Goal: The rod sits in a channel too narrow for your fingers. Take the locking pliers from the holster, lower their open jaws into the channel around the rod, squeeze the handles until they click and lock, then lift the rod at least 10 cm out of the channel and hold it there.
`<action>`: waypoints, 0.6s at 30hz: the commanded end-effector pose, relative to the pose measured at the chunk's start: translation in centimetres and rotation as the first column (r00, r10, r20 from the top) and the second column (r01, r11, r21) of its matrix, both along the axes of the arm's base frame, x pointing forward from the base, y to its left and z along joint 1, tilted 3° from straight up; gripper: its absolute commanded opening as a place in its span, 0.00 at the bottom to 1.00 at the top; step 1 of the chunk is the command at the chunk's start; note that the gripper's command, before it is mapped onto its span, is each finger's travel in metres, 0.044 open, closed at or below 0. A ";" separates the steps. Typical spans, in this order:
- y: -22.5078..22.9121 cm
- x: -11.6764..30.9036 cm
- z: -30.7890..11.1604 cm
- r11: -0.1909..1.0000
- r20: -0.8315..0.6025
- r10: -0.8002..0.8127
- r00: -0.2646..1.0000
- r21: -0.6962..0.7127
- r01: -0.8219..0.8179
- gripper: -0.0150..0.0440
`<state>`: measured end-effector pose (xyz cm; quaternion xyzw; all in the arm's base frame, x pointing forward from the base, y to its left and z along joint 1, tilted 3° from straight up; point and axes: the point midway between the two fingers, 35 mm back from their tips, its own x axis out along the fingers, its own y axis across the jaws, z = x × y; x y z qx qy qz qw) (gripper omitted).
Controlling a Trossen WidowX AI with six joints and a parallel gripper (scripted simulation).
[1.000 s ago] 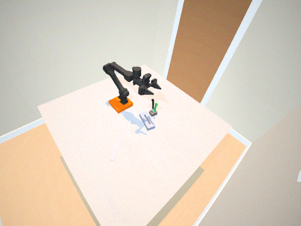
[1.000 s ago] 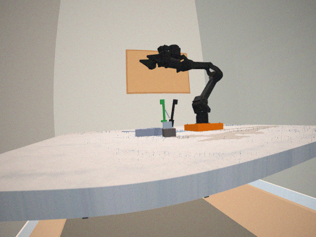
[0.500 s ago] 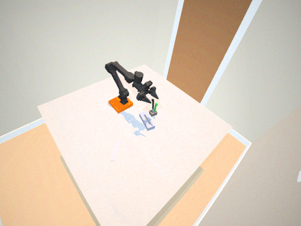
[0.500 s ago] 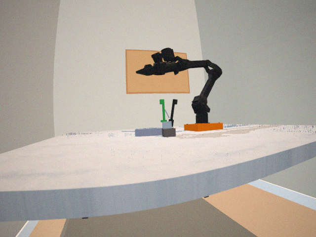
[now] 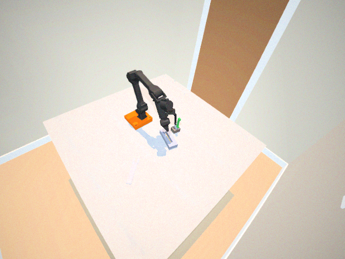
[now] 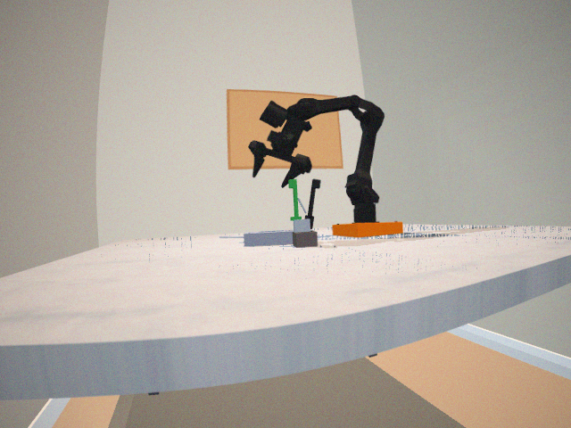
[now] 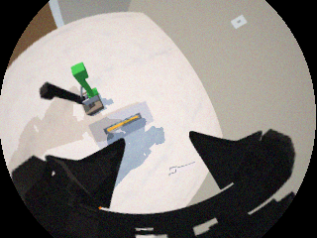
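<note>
Currently, nothing is held by the wide-open gripper (image 5: 170, 127) (image 6: 268, 181) (image 7: 158, 136).
Left of centre in the wrist view, the rod (image 7: 124, 123) is seated in the channel block (image 5: 173, 145) (image 6: 267, 239) (image 7: 146, 110); beside it, the pliers (image 5: 178, 123) (image 6: 294, 200) (image 7: 85, 84) are held upright by the holster (image 5: 175, 129) (image 6: 304, 239) (image 7: 92, 105).

Pale tabletop (image 5: 178, 178) (image 6: 230, 285) (image 7: 163, 64), angular corners, grey channel block (image 5: 173, 145) (image 6: 267, 239) (image 7: 145, 110) lying beside small brown holster (image 5: 175, 129) (image 6: 304, 239) (image 7: 94, 105), orange base plate (image 5: 130, 122) (image 6: 348, 230) nearer the back edge

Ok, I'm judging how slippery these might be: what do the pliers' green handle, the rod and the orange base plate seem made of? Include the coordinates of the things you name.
Green handle (image 5: 178, 122) (image 6: 295, 200) (image 7: 83, 78): perhaps matte plastic, evenly coloured without glare.
Rod (image 7: 123, 123): orange-yellow, possibly painted or brass; too small to settle.
Orange base plate (image 5: 134, 123) (image 6: 368, 228): probably smooth plastic or painted metal, uniformly bright.
</note>
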<state>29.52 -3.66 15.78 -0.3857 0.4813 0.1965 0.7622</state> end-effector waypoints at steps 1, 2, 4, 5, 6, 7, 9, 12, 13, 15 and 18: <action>-1.0 -5.6 -2.7 0.936 -0.495 0.323 0.807 0.044 -0.348 1.00; -1.0 -5.6 -2.7 0.936 -0.495 0.323 0.807 0.044 -0.348 1.00; -1.0 -5.6 -2.7 0.936 -0.495 0.323 0.807 0.044 -0.348 1.00; -1.0 -5.6 -2.7 0.936 -0.495 0.323 0.807 0.044 -0.348 1.00; -1.0 -5.6 -2.7 0.936 -0.495 0.323 0.807 0.044 -0.348 1.00; -1.0 -5.6 -2.7 0.936 -0.495 0.323 0.807 0.044 -0.348 1.00; -1.0 -5.6 -2.7 0.936 -0.495 0.323 0.807 0.044 -0.348 1.00; -1.0 -5.6 -2.7 0.936 -0.495 0.323 0.807 0.044 -0.348 1.00; -1.0 -5.6 -2.7 0.936 -0.495 0.323 0.807 0.044 -0.348 1.00; -0.8 -5.6 -2.7 0.936 -0.495 0.323 0.807 0.044 -0.348 1.00; 0.6 -6.1 -2.7 0.936 -0.495 0.324 0.807 0.045 -0.348 1.00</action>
